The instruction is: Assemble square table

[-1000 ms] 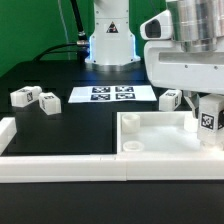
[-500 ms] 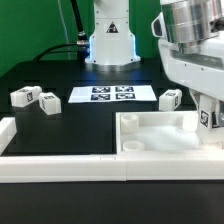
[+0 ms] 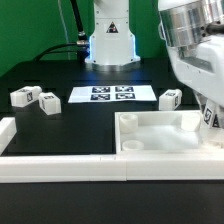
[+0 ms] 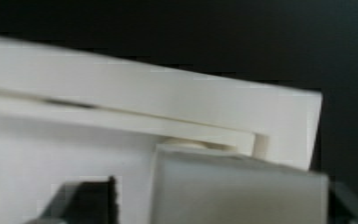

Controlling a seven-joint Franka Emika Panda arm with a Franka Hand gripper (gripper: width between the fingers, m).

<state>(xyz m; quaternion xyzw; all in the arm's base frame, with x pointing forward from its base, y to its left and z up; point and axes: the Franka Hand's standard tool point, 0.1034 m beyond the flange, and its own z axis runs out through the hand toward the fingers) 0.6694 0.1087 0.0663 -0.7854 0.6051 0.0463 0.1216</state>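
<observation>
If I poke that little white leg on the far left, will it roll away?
Probably not: the leg looks blocky with flat faces, so it should slide on the tabletop rather than roll. It seems small and plastic, so likely light and stiff.

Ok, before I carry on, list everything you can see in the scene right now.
square panel: one, white, just behind the border wall, exterior view's right
loose legs: three, white with black-and-white tags; two at exterior view's left, one right of the marker board
held leg: one, white, tagged, by the panel's front right corner
marker board: one, white, four tags, flat at centre back
border wall: one, white, along the front and left
table: one, black
arm: one, white and grey, exterior view's right
claw: one, shut on the held leg
</observation>
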